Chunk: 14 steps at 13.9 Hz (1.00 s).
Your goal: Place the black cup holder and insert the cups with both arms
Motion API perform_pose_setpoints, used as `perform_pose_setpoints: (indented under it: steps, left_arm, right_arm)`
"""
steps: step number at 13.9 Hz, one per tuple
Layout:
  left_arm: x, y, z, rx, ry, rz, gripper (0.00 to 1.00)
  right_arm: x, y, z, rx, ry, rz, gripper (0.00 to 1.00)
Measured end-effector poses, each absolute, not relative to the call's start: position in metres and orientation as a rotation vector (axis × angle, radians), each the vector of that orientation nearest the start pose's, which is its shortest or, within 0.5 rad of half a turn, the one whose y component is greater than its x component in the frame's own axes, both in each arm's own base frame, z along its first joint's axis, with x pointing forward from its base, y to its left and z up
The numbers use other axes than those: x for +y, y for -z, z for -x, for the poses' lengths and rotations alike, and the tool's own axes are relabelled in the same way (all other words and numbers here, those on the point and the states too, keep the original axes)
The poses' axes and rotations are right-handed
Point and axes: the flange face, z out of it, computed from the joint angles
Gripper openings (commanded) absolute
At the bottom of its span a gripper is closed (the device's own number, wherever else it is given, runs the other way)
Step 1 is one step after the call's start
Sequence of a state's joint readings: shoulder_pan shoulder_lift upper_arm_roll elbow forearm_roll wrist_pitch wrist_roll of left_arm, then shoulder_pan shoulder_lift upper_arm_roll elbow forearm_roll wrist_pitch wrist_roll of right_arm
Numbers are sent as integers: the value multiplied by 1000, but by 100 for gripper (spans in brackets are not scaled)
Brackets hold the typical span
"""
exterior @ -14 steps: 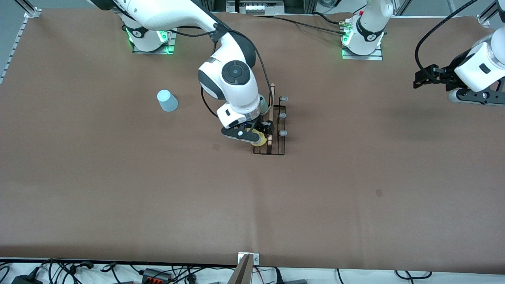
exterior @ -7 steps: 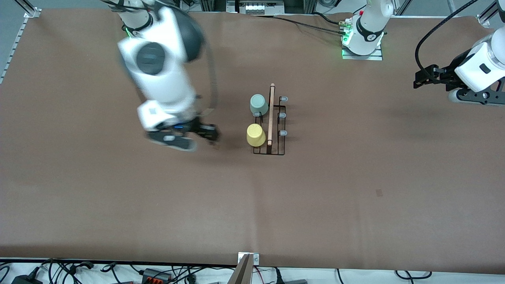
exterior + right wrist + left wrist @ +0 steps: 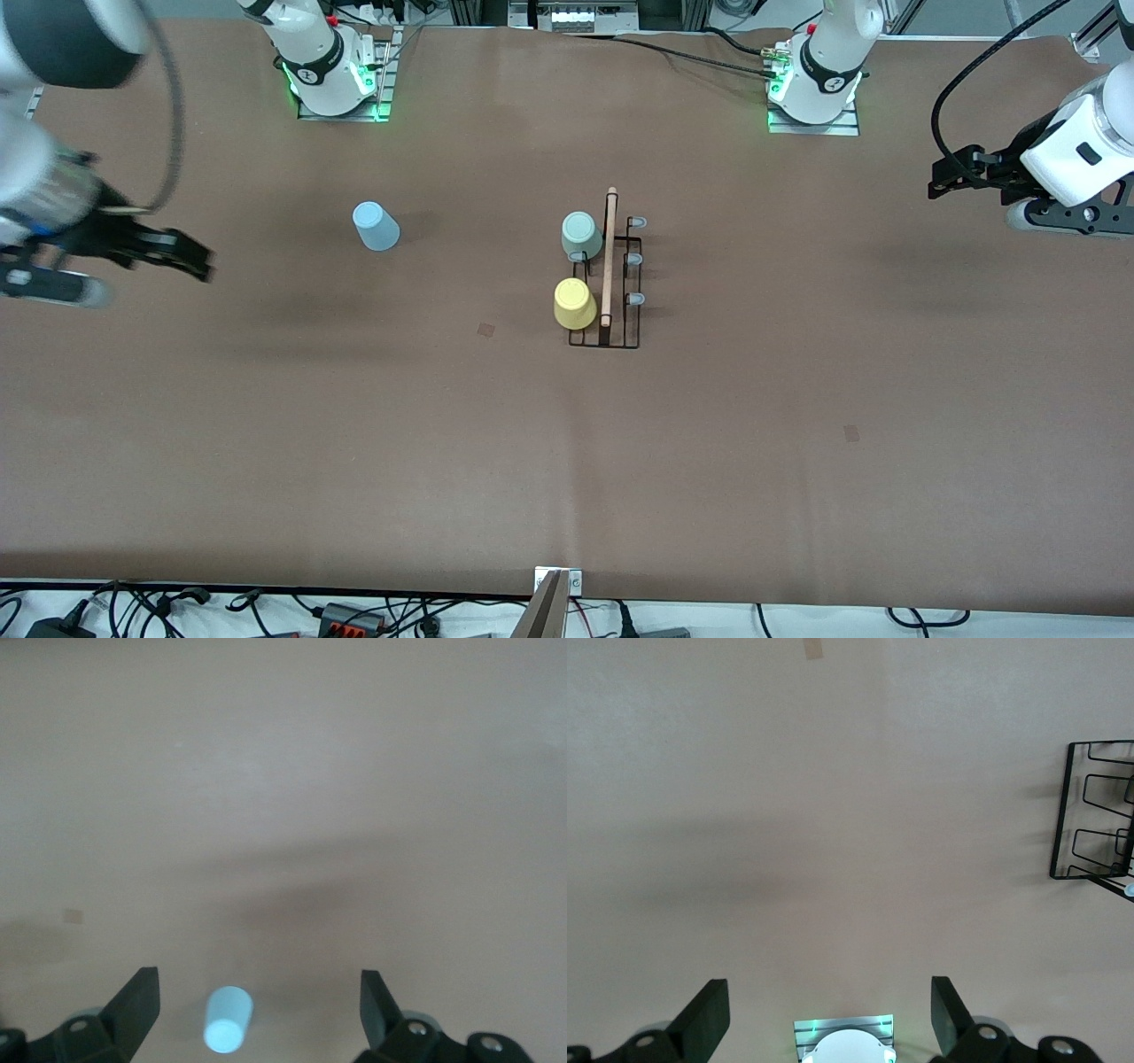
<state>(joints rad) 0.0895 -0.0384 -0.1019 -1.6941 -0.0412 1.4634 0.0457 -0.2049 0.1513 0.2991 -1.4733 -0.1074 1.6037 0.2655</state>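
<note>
The black cup holder (image 3: 618, 340) stands mid-table, its wooden rod handle (image 3: 608, 257) pointing toward the robot bases. A pale green cup (image 3: 581, 236) and a yellow cup (image 3: 574, 303) sit upside down on its pegs on the right arm's side. The pegs (image 3: 635, 260) on the other side are bare. The light blue cup (image 3: 376, 227) stands upside down on the table toward the right arm's end; it also shows in the right wrist view (image 3: 227, 1020). My right gripper (image 3: 193, 260) is open and empty over the table's right-arm end. My left gripper (image 3: 946, 177) waits open and empty over the left-arm end.
The arm bases (image 3: 332, 75) (image 3: 815, 84) stand along the table's edge farthest from the front camera. Small tape marks (image 3: 485, 330) (image 3: 851, 432) lie on the brown tabletop. Cables run along the nearest edge. The holder's end shows in the left wrist view (image 3: 1090, 815).
My right gripper let go of the yellow cup on the holder and swung away to the right arm's end of the table. The left arm has not moved.
</note>
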Motion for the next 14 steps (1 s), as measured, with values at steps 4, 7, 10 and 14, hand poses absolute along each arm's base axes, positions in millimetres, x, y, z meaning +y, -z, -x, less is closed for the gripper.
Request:
perform_pose_setpoints:
  steps: [4, 7, 10, 14]
  left_arm:
    - [-12, -580, -526, 92, -305, 3166, 100]
    - [-12, -580, -526, 92, -305, 3166, 100]
    - [-12, -580, -526, 93, -305, 3166, 100]
    - [-14, -580, -526, 101, -305, 3166, 100]
  right_arm:
    - [-12, -602, -581, 324, -105, 3210, 100]
    - [-7, -597, -580, 295, -139, 3163, 100]
    - [-5, -594, -580, 231, -149, 3153, 100]
    - [-19, -595, -580, 248, -142, 3160, 100]
